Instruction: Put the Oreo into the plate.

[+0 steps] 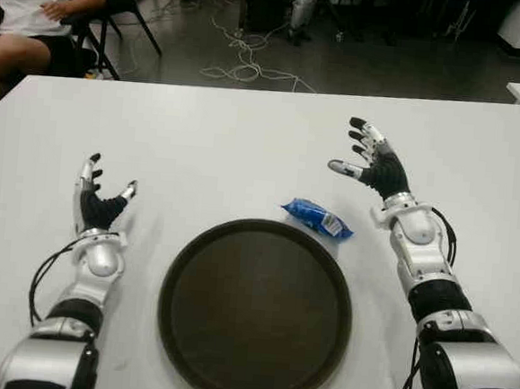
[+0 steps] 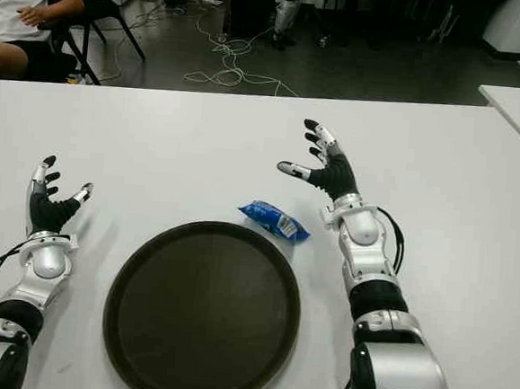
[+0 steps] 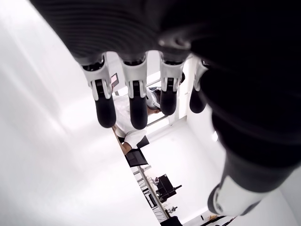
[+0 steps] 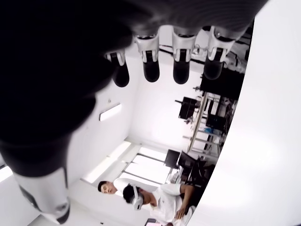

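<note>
Just beyond plate [image 1: 250, 374] rim lies Oreo pack [image 1: 318, 218]; right robot hand [image 1: 373, 164] & left robot hand [image 1: 99, 197] splayed, empty.

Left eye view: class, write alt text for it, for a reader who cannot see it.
A blue Oreo packet lies on a white table, just beyond the far right rim of an empty round dark plate. The right hand is open, beyond and right of the packet; the left hand is open left of the plate.
</note>
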